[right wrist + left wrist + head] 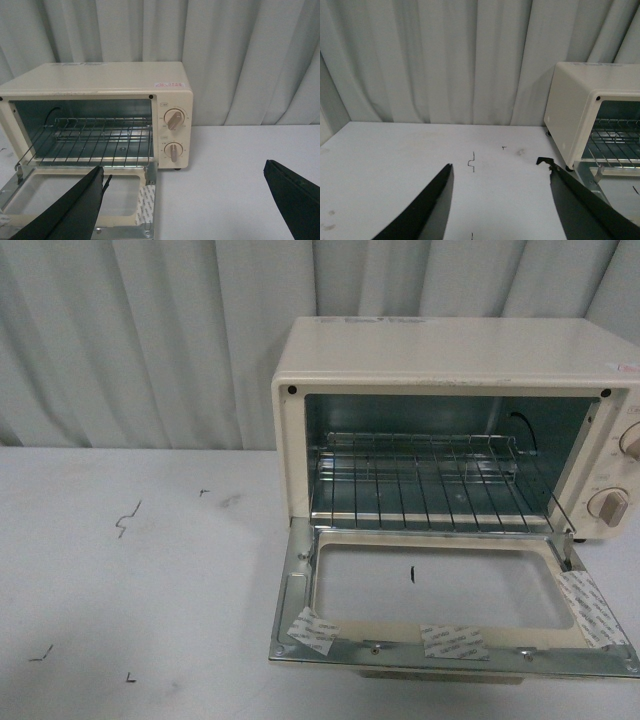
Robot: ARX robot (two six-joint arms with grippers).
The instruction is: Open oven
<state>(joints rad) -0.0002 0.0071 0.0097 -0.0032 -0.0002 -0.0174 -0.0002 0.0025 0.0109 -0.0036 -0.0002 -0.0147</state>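
Note:
The cream-white oven (450,355) stands at the right of the table with its door (440,645) dropped flat toward me. Its glass window lies face down and the wire rack (420,490) shows inside. Two round knobs (607,506) sit on its right panel. In the left wrist view the oven (575,110) is off to one side of my open left gripper (501,169), which hangs over bare table. My right gripper (182,170) is open too, one finger (75,205) over the lowered door (145,205), the oven body (100,80) behind it. Neither arm shows in the front view.
A white table (130,580) with small black pen marks (128,518) stretches left of the oven. Grey curtains (150,330) hang close behind the table and oven. Strips of patterned tape (312,630) stick to the door's inner frame.

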